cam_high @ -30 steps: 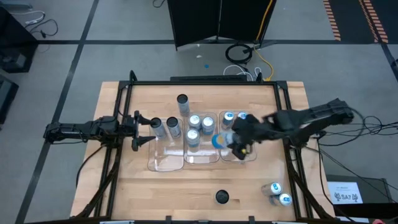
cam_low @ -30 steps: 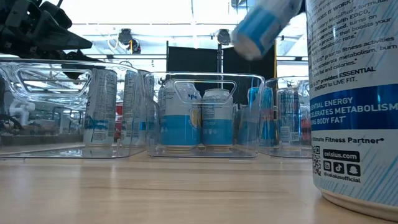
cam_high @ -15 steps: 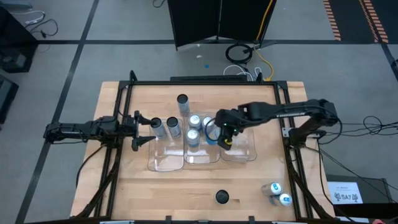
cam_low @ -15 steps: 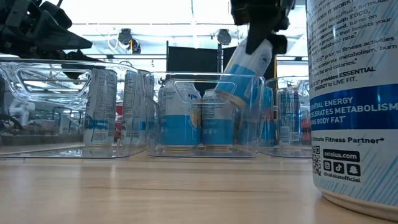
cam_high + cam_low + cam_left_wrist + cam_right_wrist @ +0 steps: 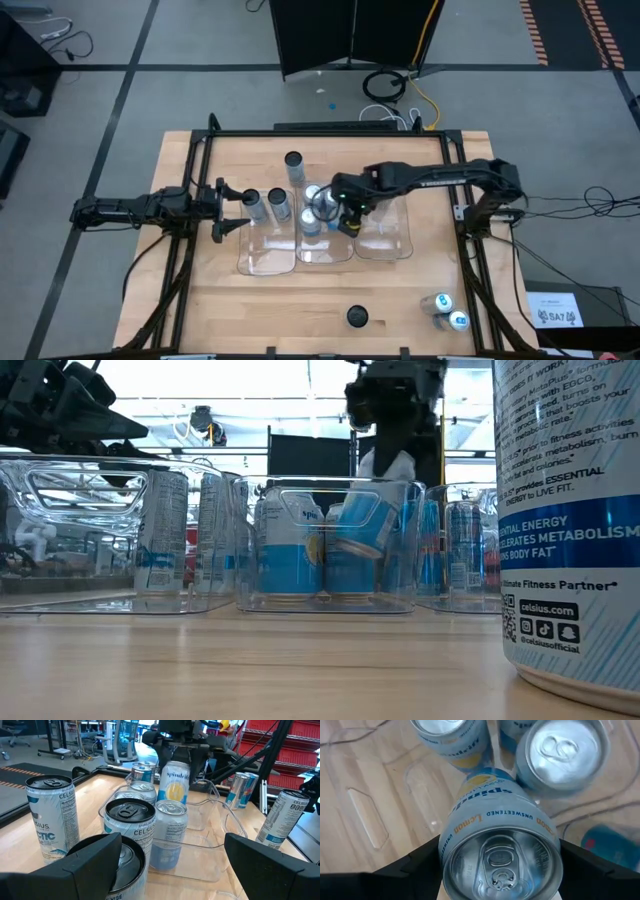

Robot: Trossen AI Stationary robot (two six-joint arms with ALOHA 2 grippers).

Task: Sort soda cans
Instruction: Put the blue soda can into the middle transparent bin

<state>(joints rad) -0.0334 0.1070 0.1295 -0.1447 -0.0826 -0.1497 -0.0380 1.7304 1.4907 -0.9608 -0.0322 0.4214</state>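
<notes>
My right gripper (image 5: 345,210) is clenched on a lemon soda can (image 5: 500,850), one finger on each flank just under its top. The can hangs straight below my fingers, its long axis running down and away from my wrist. From table height it leans a little off upright, with the base already inside the walls of the middle tray (image 5: 325,250).

The drop depends on the gap under that base. Two silver-topped cans (image 5: 562,750) stand right below and beside it, apparently touching or nearly touching its lower end, and I judge they could snag it. The bare tray floor lies on their other side. I reckon the can must be straightened and settled into that open spot before I let go.

Taking the overhead view's upper edge as twelve o'clock, the right tray (image 5: 385,245) sits just at three of me, with blue cans (image 5: 462,550) in it. The left tray (image 5: 268,260) is at nine, with two dark-topped cans (image 5: 279,203) standing in it.

Beyond them at nine, my left gripper (image 5: 232,208) waits with its fingers spread wide and empty, farther from the held can than my right.

A lone can (image 5: 293,162) stands outside the trays at eleven. Well apart at five, two blue-topped cans (image 5: 440,303) stand together, and a dark-topped can (image 5: 357,317) stands at six near the edge.
</notes>
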